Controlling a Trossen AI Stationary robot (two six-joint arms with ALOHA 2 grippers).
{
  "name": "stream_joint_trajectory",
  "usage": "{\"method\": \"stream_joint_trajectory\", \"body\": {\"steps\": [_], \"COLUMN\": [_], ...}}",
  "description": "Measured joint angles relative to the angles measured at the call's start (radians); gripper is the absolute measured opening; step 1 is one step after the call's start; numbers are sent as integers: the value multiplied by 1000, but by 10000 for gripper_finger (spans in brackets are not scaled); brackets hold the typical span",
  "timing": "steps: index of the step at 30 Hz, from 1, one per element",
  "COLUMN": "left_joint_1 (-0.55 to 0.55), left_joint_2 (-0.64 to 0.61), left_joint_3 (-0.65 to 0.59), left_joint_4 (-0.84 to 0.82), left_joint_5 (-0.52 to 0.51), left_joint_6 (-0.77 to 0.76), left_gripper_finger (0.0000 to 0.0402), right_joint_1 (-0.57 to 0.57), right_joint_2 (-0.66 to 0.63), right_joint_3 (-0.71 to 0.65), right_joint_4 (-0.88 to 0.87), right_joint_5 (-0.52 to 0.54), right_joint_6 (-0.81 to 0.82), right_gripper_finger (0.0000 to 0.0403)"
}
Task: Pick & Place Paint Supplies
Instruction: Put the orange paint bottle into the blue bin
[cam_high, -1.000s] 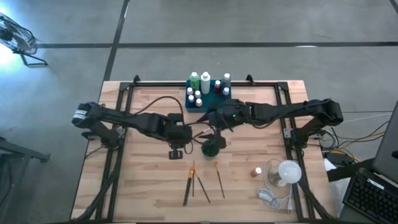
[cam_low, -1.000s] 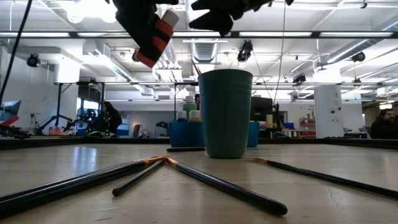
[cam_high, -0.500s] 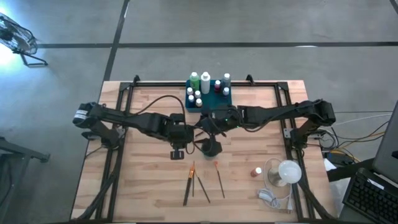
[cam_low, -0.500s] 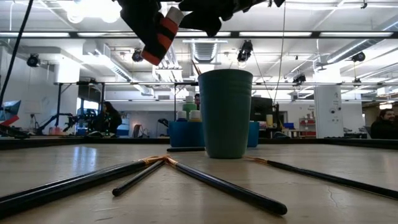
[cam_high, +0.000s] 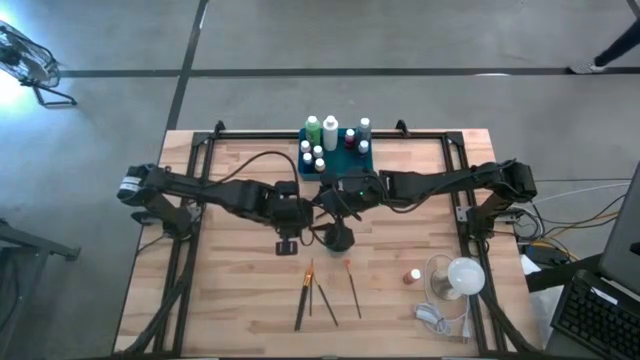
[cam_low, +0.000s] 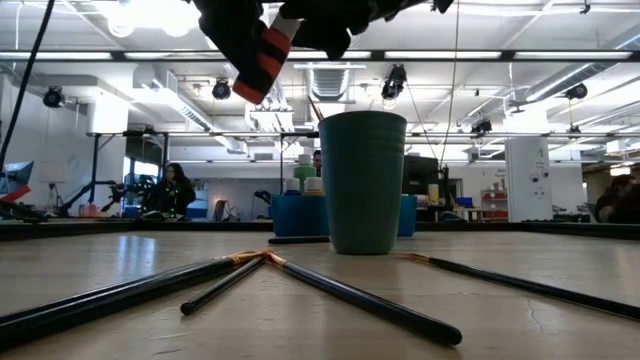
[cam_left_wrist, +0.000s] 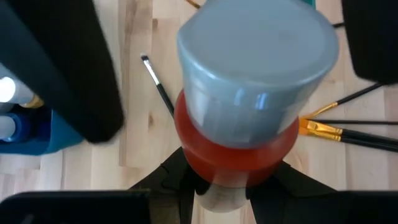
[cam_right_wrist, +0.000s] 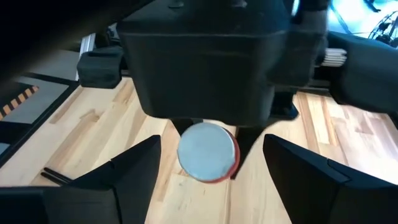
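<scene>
Bottle (cam_left_wrist: 245, 118) with a red-orange body and a white cap is being held up in the air over the middle of the counter (cam_high: 230, 300), grasped by the left end effector (cam_left_wrist: 217, 186), whose fingers are clamping its lower end. In the low view the bottle (cam_low: 265, 55) is hanging tilted, above and to one side of the dark green cup (cam_low: 363, 180). Facing it, the right end effector (cam_right_wrist: 208, 171) is spreading its two fingers (cam_right_wrist: 130, 168) on either side of the white cap without touching it, jaws released. From above, the two arms are meeting just beside the cup (cam_high: 338, 237). Behind them, the teal tray (cam_high: 362, 165) is sitting at the far edge of the counter, carrying several white-capped bottles (cam_high: 322, 135). Nearer the front edge, three paintbrushes (cam_high: 312, 295) are lying fanned together on the wood, with a fourth brush (cam_high: 353, 288) just beside them.
</scene>
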Motion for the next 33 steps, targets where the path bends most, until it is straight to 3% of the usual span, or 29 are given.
{"method": "stream_joint_trajectory", "body": {"steps": [15,33], "left_joint_1": [10,12], "left_joint_2": [0,0], "left_joint_3": [0,0], "left_joint_4": [22,42], "left_joint_5": [14,20], "left_joint_6": [17,22], "left_gripper_finger": [114,114], "right_joint_1": [0,0], "right_joint_2": [0,18], "right_joint_3": [-1,-2], "right_joint_4": [-3,-6], "right_joint_5": [0,1], "right_joint_6": [-1,-13], "right_gripper_finger": [205,162]}}
